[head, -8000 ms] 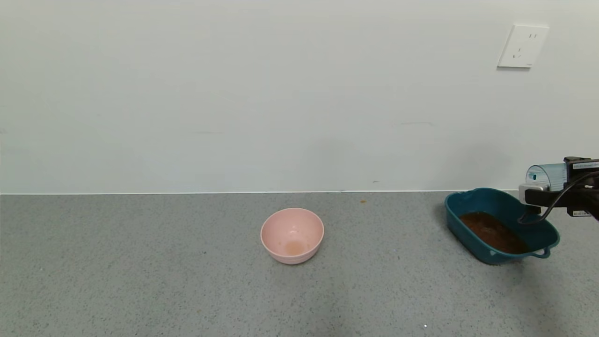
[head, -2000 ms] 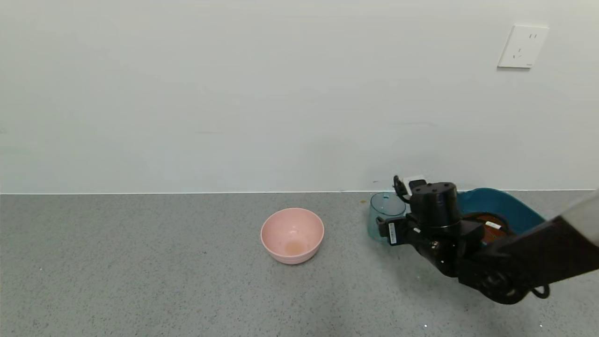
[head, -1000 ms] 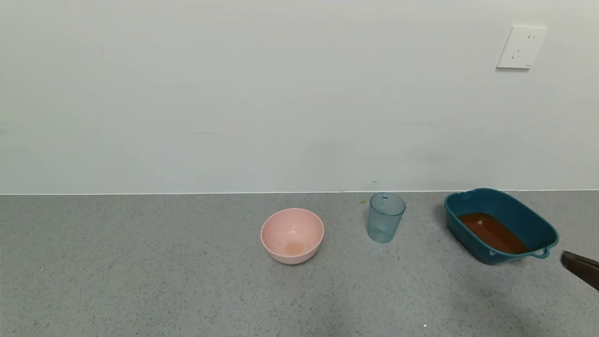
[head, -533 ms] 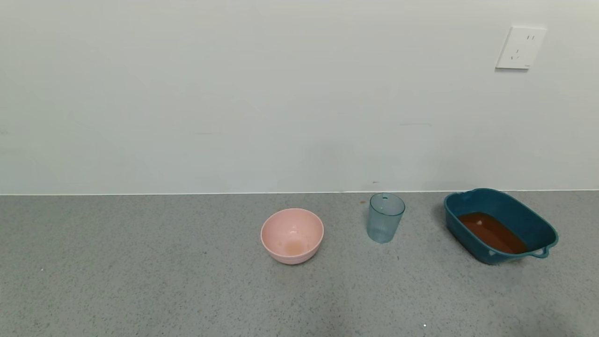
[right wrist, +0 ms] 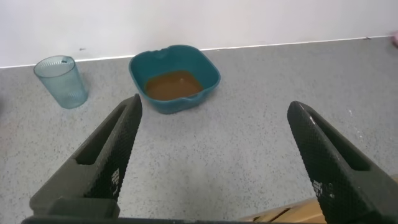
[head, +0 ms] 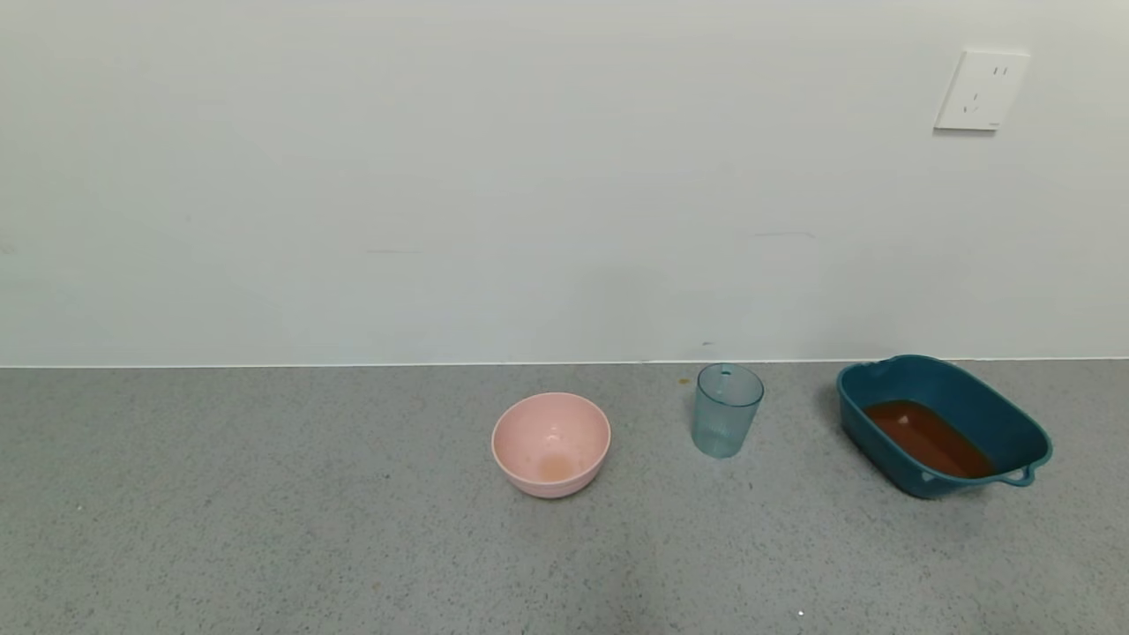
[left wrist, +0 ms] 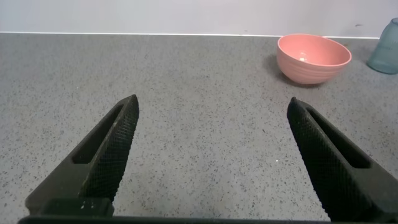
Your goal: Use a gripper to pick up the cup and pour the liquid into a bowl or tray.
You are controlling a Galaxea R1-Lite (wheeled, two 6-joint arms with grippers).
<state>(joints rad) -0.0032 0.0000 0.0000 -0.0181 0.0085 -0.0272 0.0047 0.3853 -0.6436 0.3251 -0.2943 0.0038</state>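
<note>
The see-through blue-green cup (head: 728,411) stands upright and empty on the grey counter, between the pink bowl and the dark teal tub (head: 1014,425). The tub holds orange-brown liquid (head: 926,438). Neither gripper shows in the head view. My right gripper (right wrist: 214,106) is open and empty, pulled back high over the counter, well short of the tub (right wrist: 208,71), its liquid (right wrist: 173,84) and the cup (right wrist: 61,81). My left gripper (left wrist: 213,102) is open and empty over bare counter, parked far from the cup (left wrist: 385,38).
A round pink bowl (head: 550,444) with a faint film of liquid stands left of the cup; it also shows in the left wrist view (left wrist: 314,57). A white wall with a socket (head: 981,90) backs the counter. A wooden edge (right wrist: 292,214) shows near the right gripper.
My right gripper set the cup upright beside the tub after tipping it there, let go and drew back out of the head view. In the last half second only my right gripper moved.
</note>
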